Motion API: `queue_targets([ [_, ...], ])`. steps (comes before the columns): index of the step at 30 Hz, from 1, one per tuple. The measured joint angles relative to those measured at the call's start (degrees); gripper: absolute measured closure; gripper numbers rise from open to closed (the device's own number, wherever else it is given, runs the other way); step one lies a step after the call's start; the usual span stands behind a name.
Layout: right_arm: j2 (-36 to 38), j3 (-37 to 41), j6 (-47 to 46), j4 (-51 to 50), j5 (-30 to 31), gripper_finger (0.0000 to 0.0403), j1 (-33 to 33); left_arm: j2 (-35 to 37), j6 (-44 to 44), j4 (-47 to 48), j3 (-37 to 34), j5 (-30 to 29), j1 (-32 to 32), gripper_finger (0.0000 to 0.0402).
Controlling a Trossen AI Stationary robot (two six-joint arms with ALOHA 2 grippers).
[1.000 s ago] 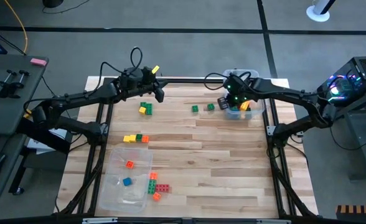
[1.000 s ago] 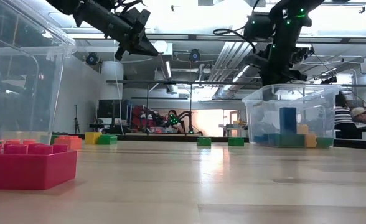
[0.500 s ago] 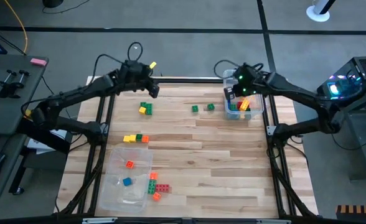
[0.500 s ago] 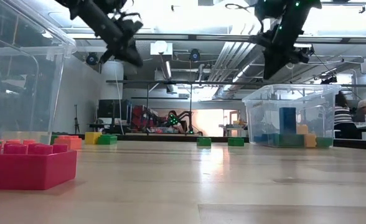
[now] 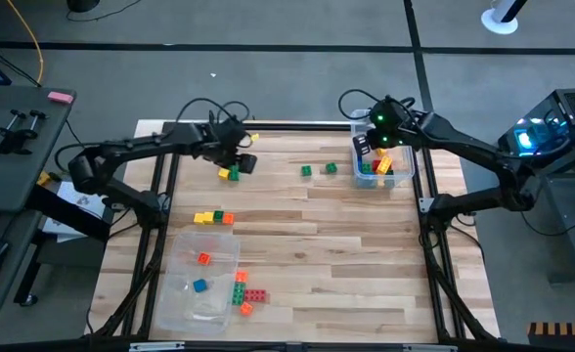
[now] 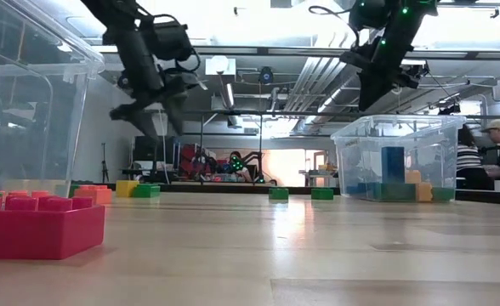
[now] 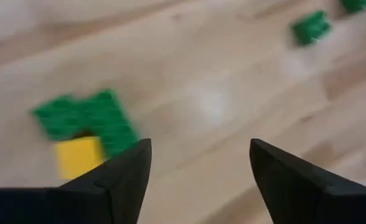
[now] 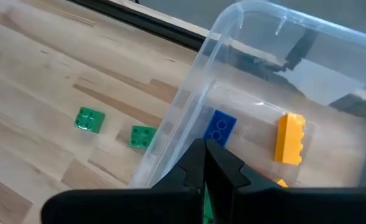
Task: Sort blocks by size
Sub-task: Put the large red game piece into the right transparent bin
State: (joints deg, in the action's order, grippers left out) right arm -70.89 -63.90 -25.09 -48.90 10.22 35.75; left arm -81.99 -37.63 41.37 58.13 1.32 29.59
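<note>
My left gripper [image 7: 198, 180] hangs with jaws spread, empty, above the green and yellow studded bricks [image 5: 229, 172] near the wooden table's [image 5: 366, 264] far edge. My right gripper [image 5: 374, 144], clenched, hovers over the clear plastic bin's [image 8: 258, 68] rim; the table's middle lies bare.

The table [image 5: 307, 254] is pale wood laid in planks with visible grain, smooth and faintly sheened, mirroring the ceiling lights in the low view; its frame [image 5: 287, 124] looks like dark matt metal. The blocks [image 5: 229, 172] look like hard, brightly coloured plastic with moulded studs, the red one [image 6: 37, 225] in the low view smooth and slightly glossy; the far bin [image 6: 399, 157] and the near bin [image 5: 199, 284] are clear, glossy plastic, see-through and catching highlights on their rims. Both arms' fingers [image 7: 121, 180] look like dark matt plastic; the floor [image 5: 287, 59] around the table is grey and dull.
</note>
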Motion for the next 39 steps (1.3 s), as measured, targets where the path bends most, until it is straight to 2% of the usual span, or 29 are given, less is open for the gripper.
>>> queue_targets([
  [4,0.09,0.00,3.05,1.75,-0.06,0.0403,0.23,0.75,2.53,-7.92,1.40,4.12,-5.26,0.0136],
  [6,0.09,0.00,4.11,2.14,-0.67,0.0403,0.63,2.01,8.00,-13.53,2.97,6.92,-9.54,0.0135],
  [8,0.09,0.00,4.83,2.69,-2.04,0.0403,1.41,2.45,16.81,-13.95,5.77,7.44,-14.93,0.0135],
  [13,0.11,0.00,5.05,4.51,-8.06,0.0403,3.06,2.02,46.62,-0.23,9.75,-2.38,-27.87,0.0135],
  [16,0.24,-0.02,4.48,6.95,-14.94,0.0403,2.81,1.97,55.47,0.95,9.79,-5.94,-32.85,0.0135],
  [19,1.07,-0.04,1.31,10.31,-21.22,0.0403,1.09,1.10,54.53,-4.78,9.81,-5.72,-35.12,0.0135],
  [22,3.21,-0.04,-3.04,12.83,-23.61,0.0403,-2.79,0.25,51.25,-10.47,9.86,-3.21,-35.33,0.0135],
  [26,7.80,-0.13,-6.94,14.75,-23.16,0.0403,-10.34,-0.49,45.30,-12.37,10.25,-1.37,-36.46,0.0135],
  [29,10.82,-0.13,-10.11,14.39,-19.77,0.0403,-17.16,-2.02,37.87,-8.71,12.60,-3.20,-39.46,0.0135],
  [34,13.78,-0.13,-12.44,12.50,-11.59,0.0403,-27.79,-10.38,29.14,-1.85,22.58,-10.04,-45.72,0.0139],
  [39,13.93,-0.13,-12.36,11.14,-8.60,0.0403,-35.67,-23.90,19.60,6.72,38.25,-10.37,-50.41,0.0140],
])
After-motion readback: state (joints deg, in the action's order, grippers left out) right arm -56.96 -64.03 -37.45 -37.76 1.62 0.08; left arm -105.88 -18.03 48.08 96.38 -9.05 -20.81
